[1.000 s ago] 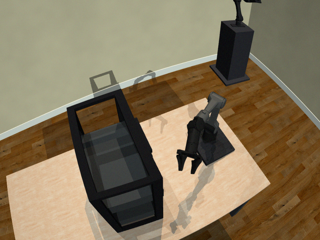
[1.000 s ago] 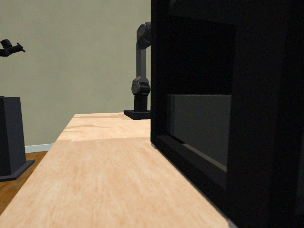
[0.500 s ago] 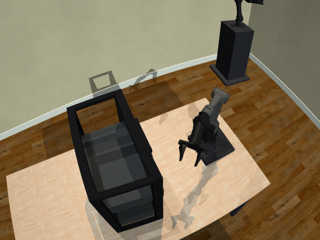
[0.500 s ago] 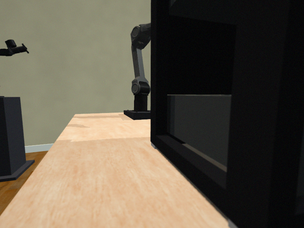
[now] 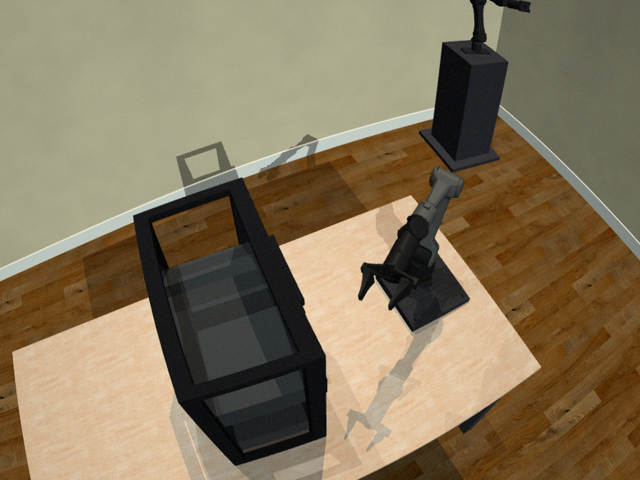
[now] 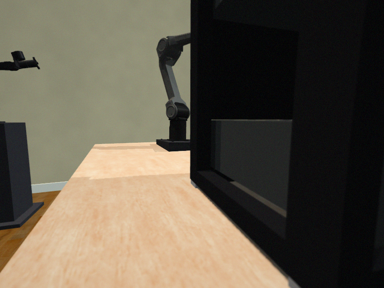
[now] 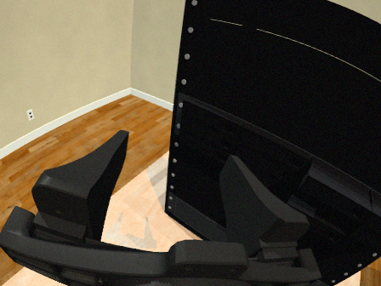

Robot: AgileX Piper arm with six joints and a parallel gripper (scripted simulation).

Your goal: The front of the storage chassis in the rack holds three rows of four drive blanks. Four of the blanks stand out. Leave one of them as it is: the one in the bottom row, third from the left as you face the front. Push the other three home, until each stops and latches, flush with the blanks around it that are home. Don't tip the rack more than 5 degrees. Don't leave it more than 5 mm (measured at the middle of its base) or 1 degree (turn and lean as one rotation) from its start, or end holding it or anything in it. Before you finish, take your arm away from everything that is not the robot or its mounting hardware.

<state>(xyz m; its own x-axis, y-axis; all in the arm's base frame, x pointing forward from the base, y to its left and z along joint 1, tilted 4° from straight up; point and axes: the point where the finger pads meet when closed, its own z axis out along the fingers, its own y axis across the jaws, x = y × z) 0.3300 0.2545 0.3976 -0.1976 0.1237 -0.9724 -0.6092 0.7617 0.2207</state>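
The black rack (image 5: pixel 227 320) stands on the left half of the table, with the grey storage chassis (image 5: pixel 232 310) inside it. The rack's front faces the arm; a few dark blanks (image 5: pixel 301 295) jut slightly from that face. My gripper (image 5: pixel 377 299) is open and empty. It hangs above the table between the arm's base and the rack front, well apart from the rack. In the wrist view my gripper's fingers spread wide before the dark rack front (image 7: pixel 284 122). A stepped dark block (image 7: pixel 335 191) shows at the lower right; single blanks are hard to tell apart. In the exterior view the rack (image 6: pixel 279 139) hides the gripper.
The arm's base plate (image 5: pixel 436 302) sits on the table's right side. A black pedestal (image 5: pixel 467 103) with another arm stands on the floor in the far corner. The table's edges lie close behind the base and to the right.
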